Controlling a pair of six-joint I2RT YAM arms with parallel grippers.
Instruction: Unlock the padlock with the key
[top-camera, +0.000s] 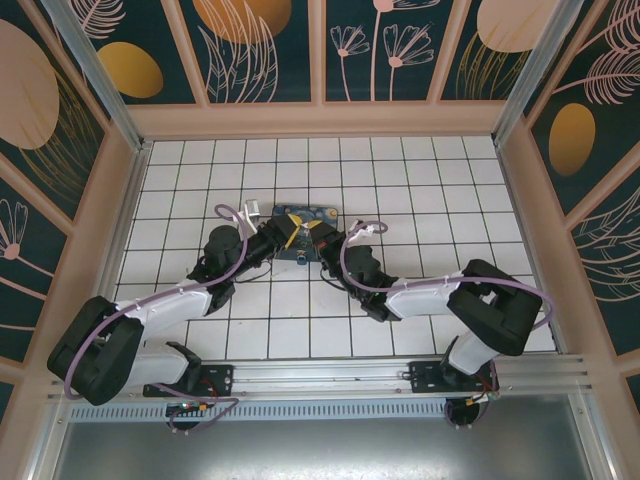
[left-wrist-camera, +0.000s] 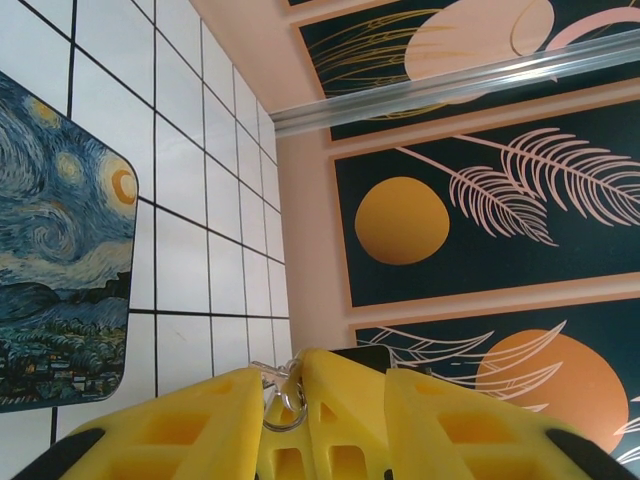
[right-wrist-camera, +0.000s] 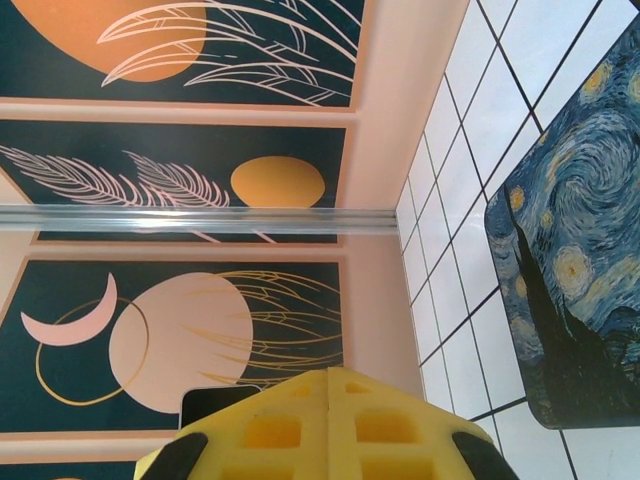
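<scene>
Key (left-wrist-camera: 285, 405): tiny silvery metal loop showing between left jaws

Printed box (top-camera: 300, 212) blocking mid-floor, bare tiles (top-camera: 430, 180) behind and beside it, walls (top-camera: 320, 118) enclosing.

White-tiled table (top-camera: 420, 180), dark grout lines in a regular grid, closed in by peach-coloured walls (top-camera: 320, 120) on the left, far and right sides. Lying flat on the tiles near the middle: Starry Night-printed box (top-camera: 308, 212), blue and yellow, rounded corners, long side across.
</scene>
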